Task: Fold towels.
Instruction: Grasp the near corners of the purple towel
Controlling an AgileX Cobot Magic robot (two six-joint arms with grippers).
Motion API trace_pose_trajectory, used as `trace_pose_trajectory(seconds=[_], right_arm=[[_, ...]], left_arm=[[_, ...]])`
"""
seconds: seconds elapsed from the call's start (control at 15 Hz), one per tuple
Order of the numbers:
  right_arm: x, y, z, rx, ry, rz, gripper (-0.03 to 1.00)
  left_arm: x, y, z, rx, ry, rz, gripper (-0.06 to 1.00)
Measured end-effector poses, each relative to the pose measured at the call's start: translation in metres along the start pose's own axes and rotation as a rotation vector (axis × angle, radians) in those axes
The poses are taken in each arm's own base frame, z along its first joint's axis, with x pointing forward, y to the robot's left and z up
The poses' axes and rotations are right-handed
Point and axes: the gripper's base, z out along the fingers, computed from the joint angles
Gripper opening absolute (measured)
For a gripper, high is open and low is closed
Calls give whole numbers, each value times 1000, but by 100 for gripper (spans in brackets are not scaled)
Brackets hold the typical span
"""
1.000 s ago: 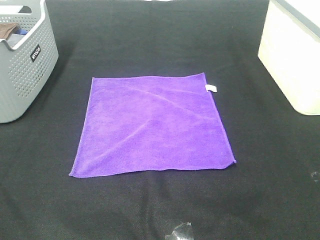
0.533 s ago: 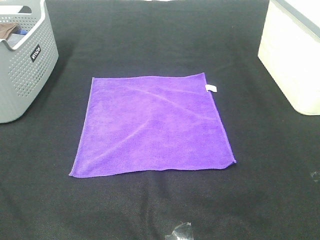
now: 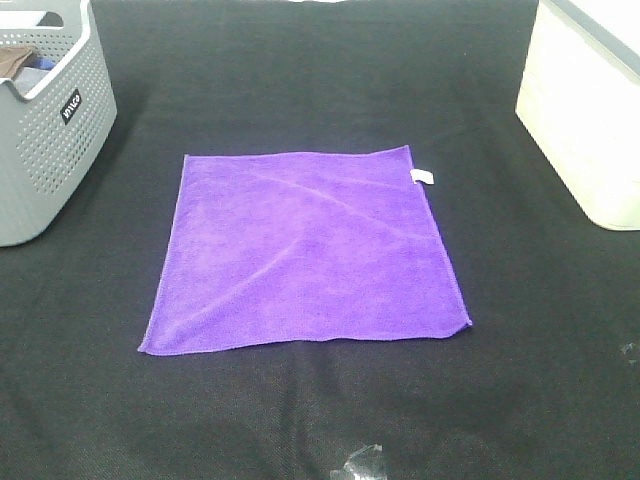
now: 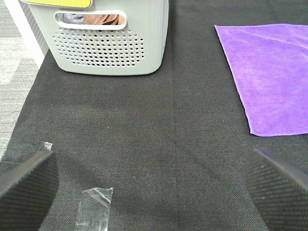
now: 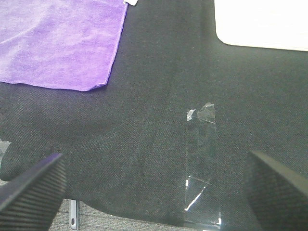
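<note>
A purple towel (image 3: 305, 250) lies flat and unfolded on the black table, with a small white tag (image 3: 423, 177) at its far right corner. Its near left corner shows in the left wrist view (image 4: 269, 72) and its near right corner in the right wrist view (image 5: 57, 38). My left gripper (image 4: 154, 190) is open and empty above bare cloth, short of the towel. My right gripper (image 5: 154, 190) is open and empty above the table's front edge. Neither gripper shows in the exterior high view.
A grey perforated basket (image 3: 45, 120) holding cloths stands at the far left, also in the left wrist view (image 4: 103, 41). A cream box (image 3: 590, 110) stands at the far right. Clear tape strips lie on the table (image 5: 201, 159) (image 4: 94, 207).
</note>
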Motion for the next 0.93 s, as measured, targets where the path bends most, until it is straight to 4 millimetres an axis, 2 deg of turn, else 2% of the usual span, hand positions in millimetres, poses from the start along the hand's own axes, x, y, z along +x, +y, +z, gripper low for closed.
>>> trace_pose_trajectory(seconds=[0.93], right_arm=[[0,0,0,0,0,0,96]], left_arm=[[0,0,0,0,0,0,99]])
